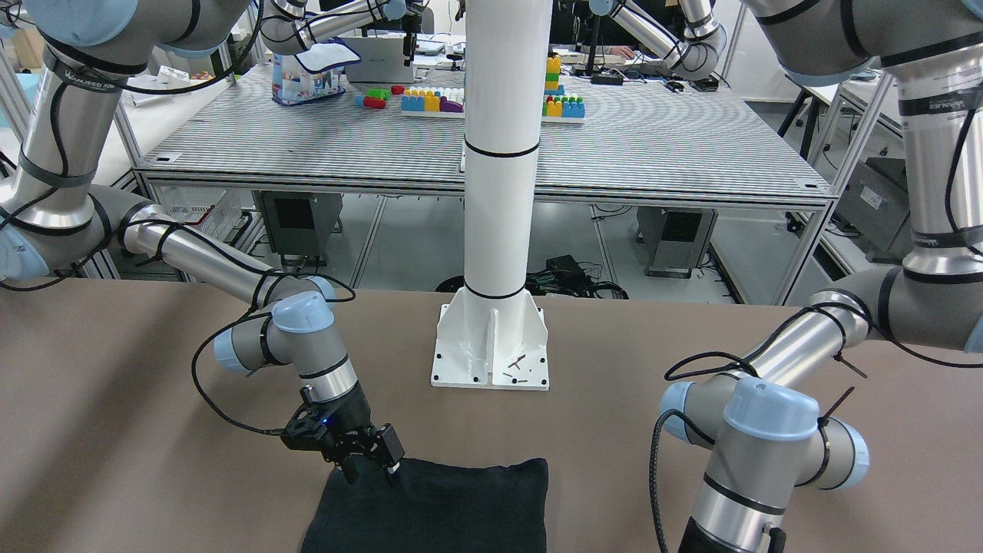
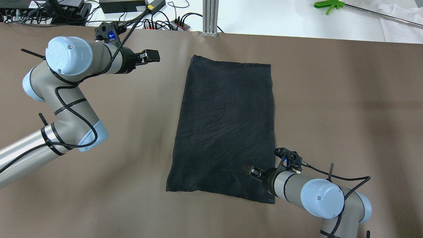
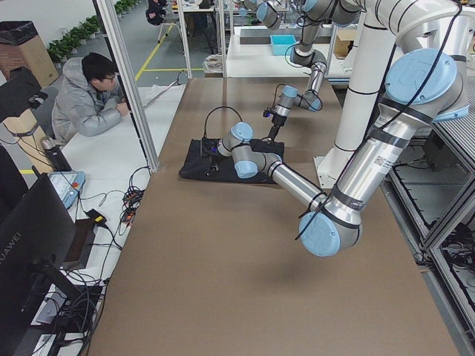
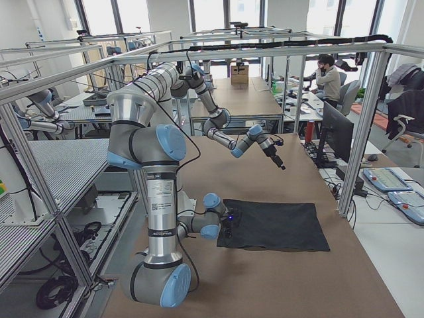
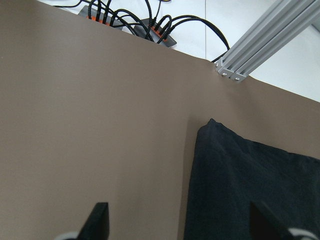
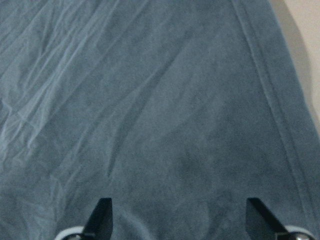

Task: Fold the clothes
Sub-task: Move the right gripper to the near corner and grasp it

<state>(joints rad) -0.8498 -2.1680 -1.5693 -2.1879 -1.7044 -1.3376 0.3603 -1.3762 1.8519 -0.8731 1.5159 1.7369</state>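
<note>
Your right claw (image 2: 251,171) stands open over the hemmed edge of the garment (image 2: 224,122), a dark, soft, creased rectangle flat on the surface (image 2: 330,99); your left claw (image 2: 150,56), open too, hovers near its far corner.

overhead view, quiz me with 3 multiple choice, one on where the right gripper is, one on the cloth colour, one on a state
1. The right gripper is: A over the garment's near right corner; B over its far left corner; C clear of it altogether.
2. The garment is: A white; B black; C red.
3. The right gripper's fingers are: A shut on a fold; B open; C hidden.

A: the overhead view shows it above that corner.
B: it reads black in the overhead view.
B: the right wrist view shows them apart, with flat cloth between.
</note>
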